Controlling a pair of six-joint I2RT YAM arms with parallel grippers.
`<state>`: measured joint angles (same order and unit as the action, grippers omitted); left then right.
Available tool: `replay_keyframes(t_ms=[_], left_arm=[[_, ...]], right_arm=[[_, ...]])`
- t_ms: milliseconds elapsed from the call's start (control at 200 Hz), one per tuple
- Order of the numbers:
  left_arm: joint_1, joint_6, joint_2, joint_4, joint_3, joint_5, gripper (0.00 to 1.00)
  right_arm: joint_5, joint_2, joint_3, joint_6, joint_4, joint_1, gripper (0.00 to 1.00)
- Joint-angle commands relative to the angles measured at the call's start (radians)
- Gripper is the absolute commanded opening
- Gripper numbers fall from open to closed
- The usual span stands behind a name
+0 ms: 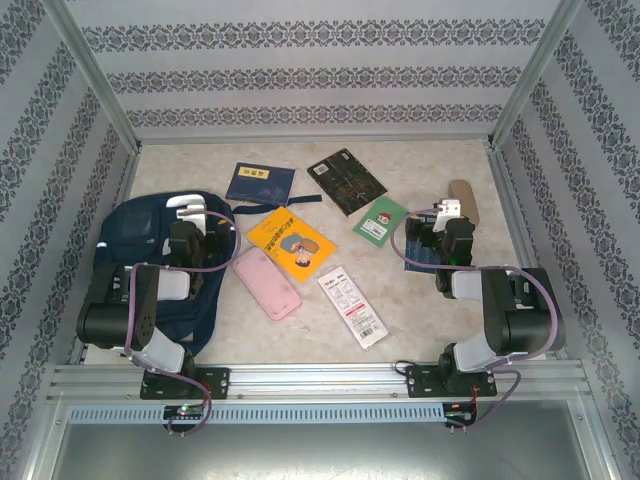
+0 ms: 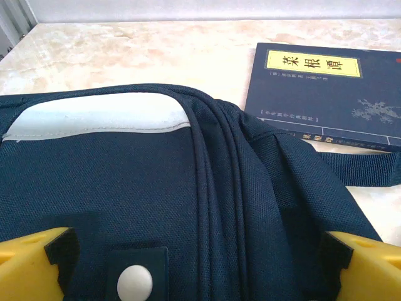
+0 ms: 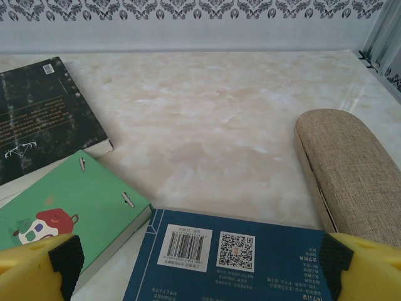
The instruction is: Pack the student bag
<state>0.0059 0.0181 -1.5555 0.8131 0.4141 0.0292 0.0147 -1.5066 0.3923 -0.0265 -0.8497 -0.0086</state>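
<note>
The student bag [image 1: 125, 250], a navy blue backpack, lies flat at the table's left side. My left gripper [image 1: 190, 228] hovers over its right part. In the left wrist view the bag [image 2: 125, 188] shows a pale patch at its top edge and a white snap button. The left gripper [image 2: 200, 276] is open, with its yellow fingertips [image 2: 28, 266] wide apart above the fabric and holding nothing. My right gripper [image 1: 443, 235] is open at the table's right side. It stands [image 3: 200, 276] over a blue book [image 3: 250, 257] whose barcode faces up.
A navy book [image 1: 260, 183] [image 2: 326, 94] lies just beyond the bag. A black book [image 1: 347, 180], green notebook [image 1: 381, 221], yellow book [image 1: 290, 243], pink case [image 1: 267, 283] and white packet [image 1: 351, 306] lie mid-table. A beige glasses case [image 1: 463, 200] [image 3: 354, 169] sits far right.
</note>
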Motion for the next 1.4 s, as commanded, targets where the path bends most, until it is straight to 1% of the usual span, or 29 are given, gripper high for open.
replay_keyframes(t_ms=[0,829,894,934,969,1019,1104,1179,1244,1314,1349,1394], left_arm=[[-0.009,-0.009,-0.006,0.021,-0.001,-0.012,1.00],[-0.006,-0.007,-0.004,0.014,0.001,-0.022,1.00],[-0.006,-0.013,0.008,-0.015,0.014,-0.032,1.00],[-0.007,-0.012,0.030,-0.071,0.036,-0.019,1.00],[-0.007,0.001,0.064,-0.169,0.077,0.010,1.00],[-0.007,0.036,0.110,-0.382,0.164,0.064,1.00],[-0.007,0.134,0.166,-0.679,0.325,0.117,1.00],[-0.007,0.217,0.197,-0.869,0.432,0.121,1.00],[-0.007,0.311,0.214,-1.003,0.514,0.128,1.00],[-0.006,0.375,0.214,-1.138,0.583,0.120,0.99],[-0.006,0.399,0.206,-1.196,0.610,0.116,1.00],[-0.006,0.413,0.188,-1.247,0.640,0.091,1.00]], right_arm=[[-0.011,0.002,0.000,-0.002,-0.023,0.010,0.98],[-0.011,0.000,0.004,-0.005,-0.018,0.010,0.98],[-0.009,0.001,0.005,-0.004,-0.015,0.010,0.98],[-0.010,0.005,0.000,-0.004,-0.021,0.009,0.98],[-0.021,0.008,0.000,-0.006,-0.021,0.010,0.98],[-0.032,0.040,0.002,-0.008,0.006,0.012,0.98],[-0.073,0.141,0.024,-0.013,0.142,0.017,0.98],[-0.119,0.223,0.040,-0.030,0.220,0.020,0.98],[-0.193,0.296,0.064,-0.143,0.305,0.015,0.98],[-0.220,0.358,0.116,-0.284,0.439,0.007,0.98],[-0.207,0.383,0.144,-0.322,0.505,0.006,0.98],[-0.156,0.407,0.170,-0.333,0.548,0.004,0.98]])
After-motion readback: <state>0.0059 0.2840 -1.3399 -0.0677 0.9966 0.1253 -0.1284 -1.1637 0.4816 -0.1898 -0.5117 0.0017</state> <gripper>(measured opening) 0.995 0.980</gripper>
